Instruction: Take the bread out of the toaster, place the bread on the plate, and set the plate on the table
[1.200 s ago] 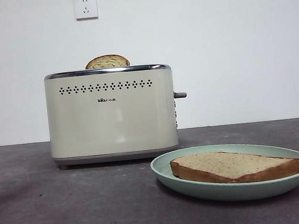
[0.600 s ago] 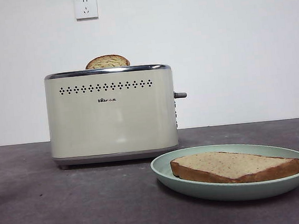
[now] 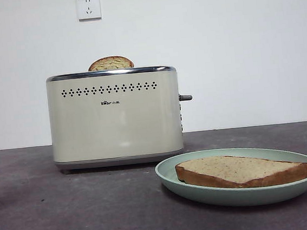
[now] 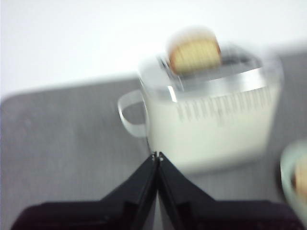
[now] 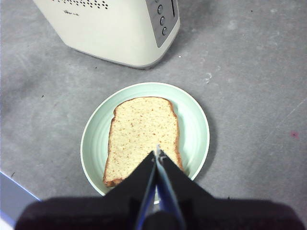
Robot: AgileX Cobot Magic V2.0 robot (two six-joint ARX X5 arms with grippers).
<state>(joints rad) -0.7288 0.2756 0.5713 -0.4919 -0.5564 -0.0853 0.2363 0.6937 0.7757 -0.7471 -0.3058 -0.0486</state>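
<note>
The bread (image 3: pixel 241 170), a wide slice with tan speckled crumb and dark-brown crust, lies flat in the pale mint-green plate (image 3: pixel 173 182), nearly filling it. The plate rests on the grey bench (image 3: pixel 70 215) toward its front edge, just beside the cream toaster (image 3: pixel 114 118), apart from it. A second slice (image 3: pixel 110 63) shows its domed top above the toaster's chrome rim. My right tool (image 5: pixel 158 152) hangs off to the side of the plate, tips pressed together, pinching nothing. My left tool (image 4: pixel 157 155), likewise pressed together, hangs near the toaster; that view is blurred.
</note>
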